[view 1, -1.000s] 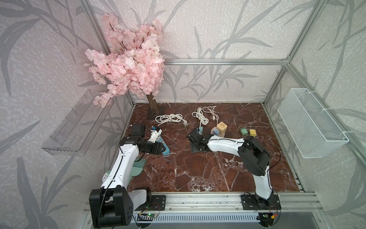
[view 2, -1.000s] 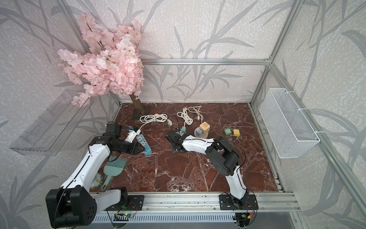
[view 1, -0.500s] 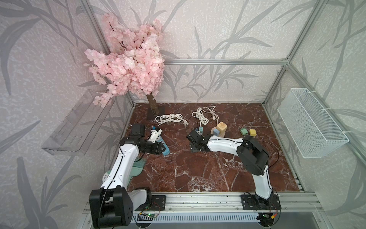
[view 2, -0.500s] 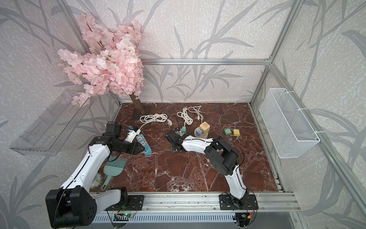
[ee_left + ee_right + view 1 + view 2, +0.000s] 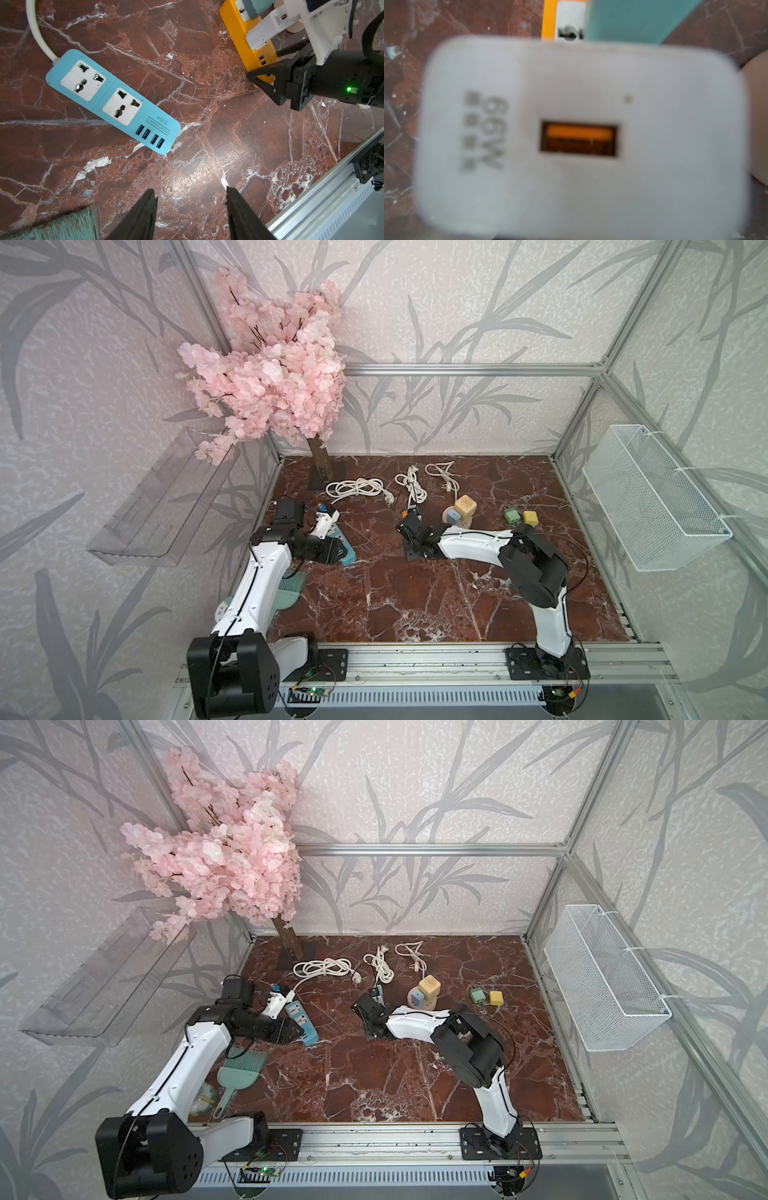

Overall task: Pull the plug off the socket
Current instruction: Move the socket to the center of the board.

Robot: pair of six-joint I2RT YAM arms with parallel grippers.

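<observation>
On the marble [image 5: 207,158], blue strip [image 5: 112,101], orange strip [image 5: 250,53], two plugs [image 5: 266,31]; left gripper [image 5: 190,192] released, right gripper [image 5: 268,66] unclear.

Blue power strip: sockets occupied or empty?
Empty: in the left wrist view, the blue power strip shows bare holes in both sockets, with no plug in either.

Floor [image 5: 207,166] looks like glossy red-brown marble, blue power strip [image 5: 112,101] and white charger [image 5: 581,93] are smooth plastic, the basket [image 5: 652,497] at 3 o'clock is white-coated wire mesh, shelf [image 5: 166,506] at 9 o'clock is clear plastic.
</observation>
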